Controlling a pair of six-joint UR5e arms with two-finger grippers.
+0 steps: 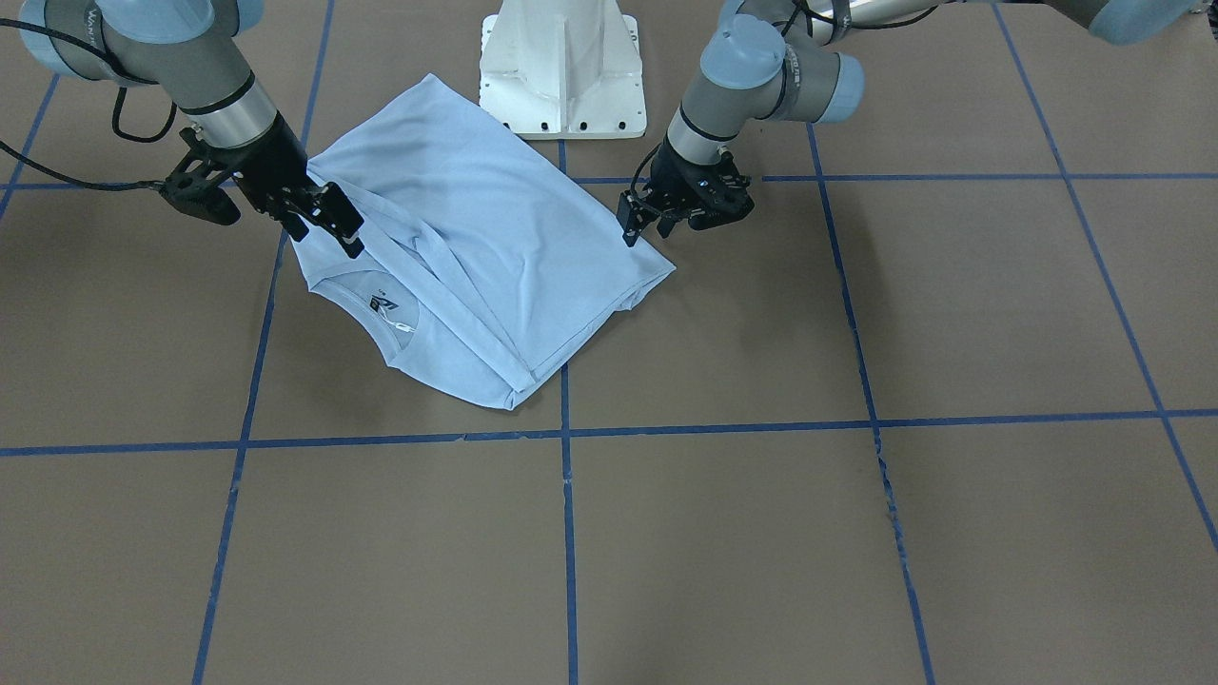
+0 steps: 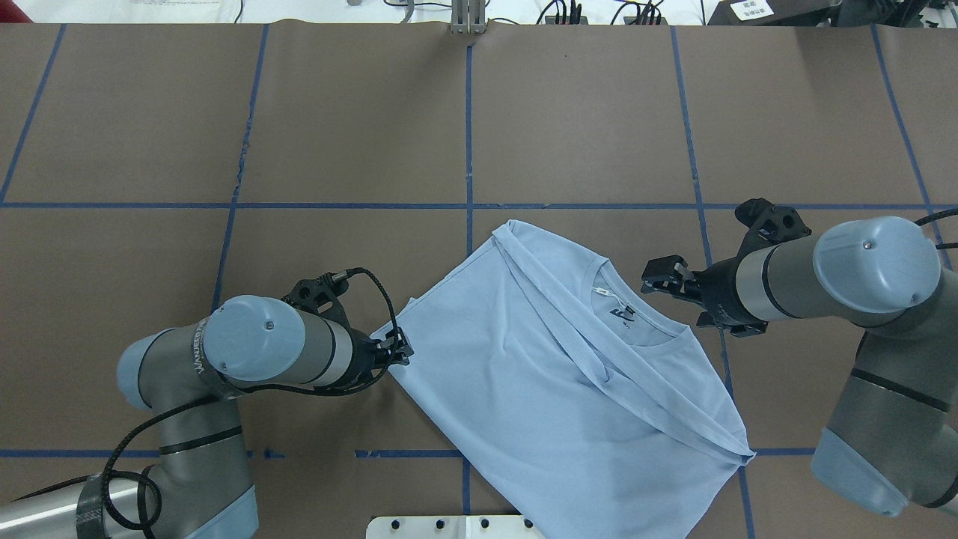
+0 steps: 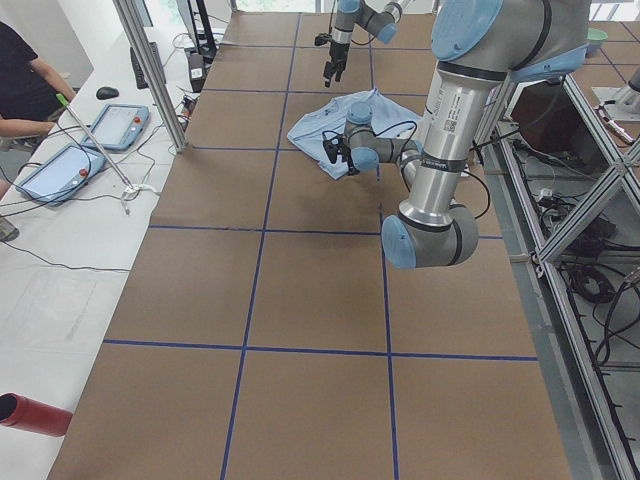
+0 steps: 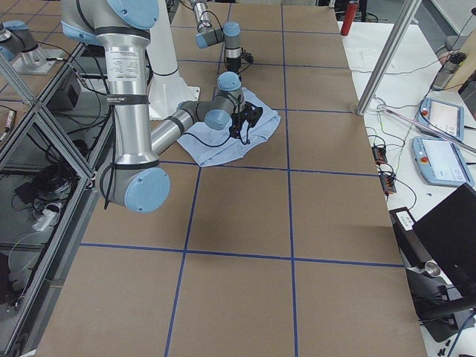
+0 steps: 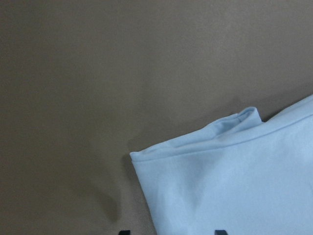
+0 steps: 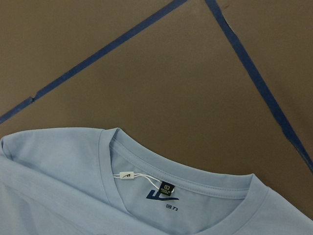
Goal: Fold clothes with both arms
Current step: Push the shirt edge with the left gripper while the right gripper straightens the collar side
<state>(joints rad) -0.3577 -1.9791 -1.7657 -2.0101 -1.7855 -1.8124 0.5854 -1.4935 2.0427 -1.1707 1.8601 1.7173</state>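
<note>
1. Shirt (image 2: 569, 389) lies flat on the worktop (image 2: 337, 135), close to the white pedestal (image 1: 561, 67) and slanted. Its long sides look turned in and no sleeves show, so another crosswise fold is judged next.
2. Left pincer (image 1: 649, 226) hovers at a corner of the folded edge (image 5: 142, 159) with fingers spread and nothing held. It is likely set there to pinch that corner.
3. Right pincer (image 1: 322, 226) sits at the collar (image 6: 195, 180) end. Its fingers look parted and empty.
4. The hem is already folded up near the collar.

Brown taped table (image 2: 150, 127) carries partly folded T-shirt (image 2: 539, 374), seemingly flat.
</note>
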